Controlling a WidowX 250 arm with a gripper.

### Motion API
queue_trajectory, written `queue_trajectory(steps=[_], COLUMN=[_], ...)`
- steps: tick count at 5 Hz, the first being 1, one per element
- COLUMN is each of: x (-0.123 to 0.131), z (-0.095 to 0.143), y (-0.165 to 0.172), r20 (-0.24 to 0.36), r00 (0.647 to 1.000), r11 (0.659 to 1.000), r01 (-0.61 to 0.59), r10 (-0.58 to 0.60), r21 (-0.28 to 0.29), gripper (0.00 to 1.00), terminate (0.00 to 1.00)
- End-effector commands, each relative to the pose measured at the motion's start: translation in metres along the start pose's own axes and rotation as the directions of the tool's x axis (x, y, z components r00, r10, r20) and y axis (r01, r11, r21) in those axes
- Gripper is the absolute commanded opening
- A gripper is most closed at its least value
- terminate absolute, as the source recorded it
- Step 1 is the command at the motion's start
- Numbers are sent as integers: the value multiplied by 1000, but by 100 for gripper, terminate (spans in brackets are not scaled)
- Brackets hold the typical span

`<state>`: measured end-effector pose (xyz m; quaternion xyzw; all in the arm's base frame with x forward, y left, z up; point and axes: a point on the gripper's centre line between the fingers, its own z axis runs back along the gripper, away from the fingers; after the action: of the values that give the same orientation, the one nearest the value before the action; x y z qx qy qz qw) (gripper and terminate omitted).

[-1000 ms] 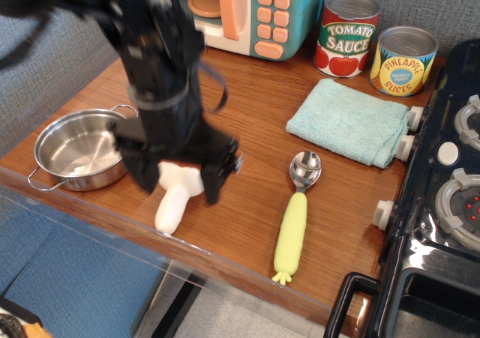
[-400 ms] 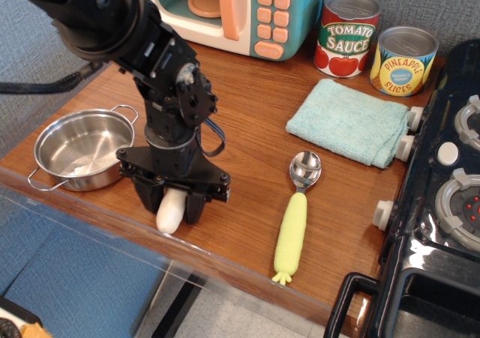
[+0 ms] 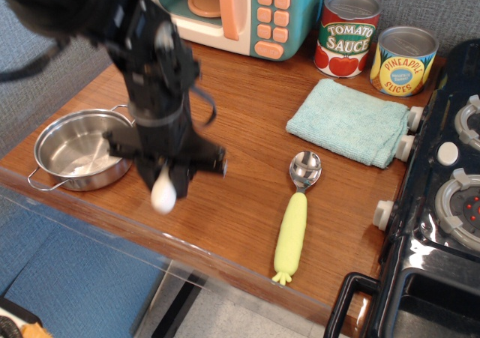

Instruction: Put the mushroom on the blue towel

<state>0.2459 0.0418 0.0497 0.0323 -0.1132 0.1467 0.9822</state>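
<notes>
The gripper (image 3: 165, 174) was clamped on the mushroom (image 3: 163, 192), whose white stem hung out below the black fingers with its rounded end pointing down and toward the near edge of the wooden counter (image 3: 247, 113); the cap was hidden inside the jaws, so I could only judge the hold by the stem. The picture was blurred around the wrist, but the mushroom looked lifted clear of the wood, its long axis close to upright. It hung at the near left of the counter, just right of the steel pot (image 3: 73, 152). The blue towel (image 3: 349, 122) lay well apart from it, to the right and farther back, spread flat beside the knobs of the toy stove (image 3: 442, 203) and in front of the tomato sauce can (image 3: 346, 34) and the pineapple can (image 3: 403, 61). So the carry ahead, as I read it, ran diagonally right and away across open wood. The yellow-handled spoon (image 3: 295, 216) lay lengthwise between the two, its bowl pointing toward the towel's near corner, and a low pass might have brushed it. The toy microwave (image 3: 240, 12) stood at the far side, out of that line.
</notes>
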Motion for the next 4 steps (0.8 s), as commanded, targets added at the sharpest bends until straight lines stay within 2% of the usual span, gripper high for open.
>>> queue_trajectory(steps=[1, 2, 3, 4], x=[75, 109, 122, 124], z=[31, 9, -9, -20], y=[-59, -106, -135, -146], r20=[21, -7, 2, -2], r00=[995, 997, 999, 1000], r11=[987, 991, 995, 997], r01=[-93, -78, -40, -8], r10=[97, 77, 40, 8], r21=[-131, -110, -89, -74], gripper=[0, 0, 0, 0], terminate=[0, 0, 0, 0])
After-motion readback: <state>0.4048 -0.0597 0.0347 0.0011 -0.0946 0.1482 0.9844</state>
